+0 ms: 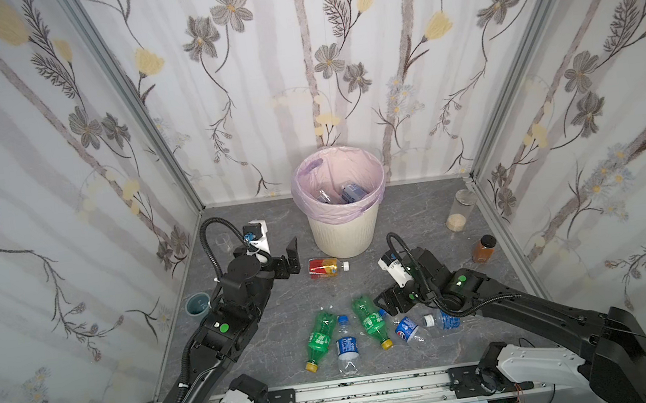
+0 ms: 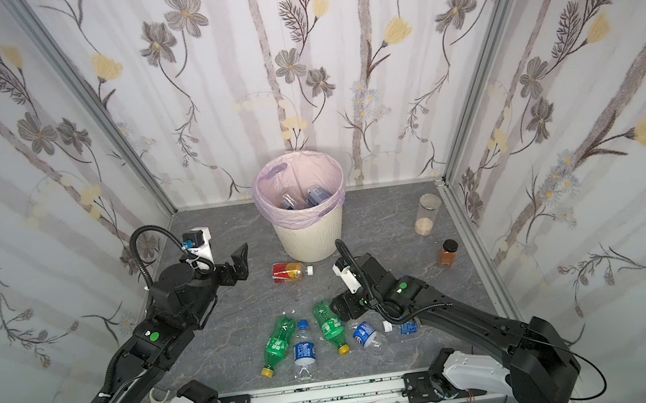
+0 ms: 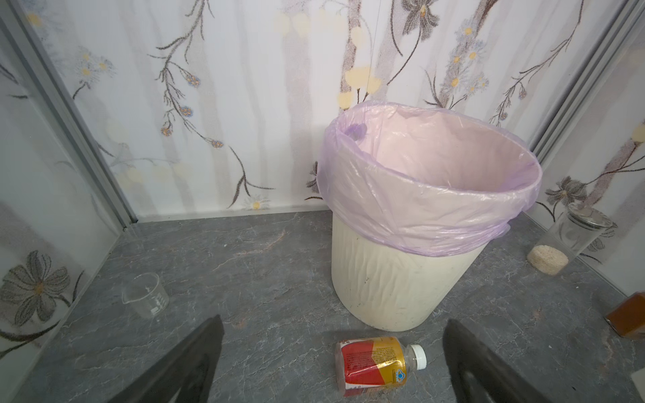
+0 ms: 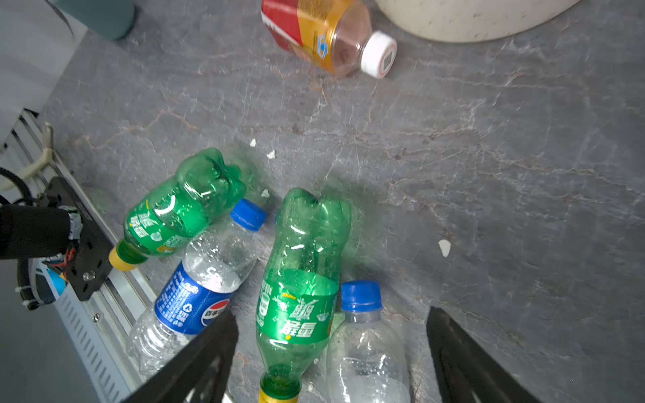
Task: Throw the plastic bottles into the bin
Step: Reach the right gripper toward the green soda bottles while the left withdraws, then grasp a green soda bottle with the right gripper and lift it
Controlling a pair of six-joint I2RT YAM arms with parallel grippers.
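Observation:
The cream bin (image 1: 344,233) (image 2: 311,239) (image 3: 391,289), lined with a pink bag, stands at the back with two bottles (image 1: 349,193) inside. A red-and-yellow bottle (image 1: 323,268) (image 3: 375,366) lies in front of it. My left gripper (image 1: 294,258) (image 3: 333,324) hangs open just left of that bottle, holding nothing. Near the front lie two green bottles (image 1: 321,338) (image 1: 371,322) and clear blue-labelled ones (image 1: 346,346) (image 1: 408,330) (image 1: 444,319). My right gripper (image 1: 384,306) (image 4: 331,314) is open low over a green bottle (image 4: 300,296) and a blue-capped clear one (image 4: 363,335), touching neither.
A clear jar of beige grains (image 1: 458,211) and an amber jar (image 1: 484,249) stand at the right wall. A grey-blue cup (image 1: 198,303) and a clear beaker (image 3: 146,295) are at the left wall. The metal rail (image 1: 357,391) runs along the front edge.

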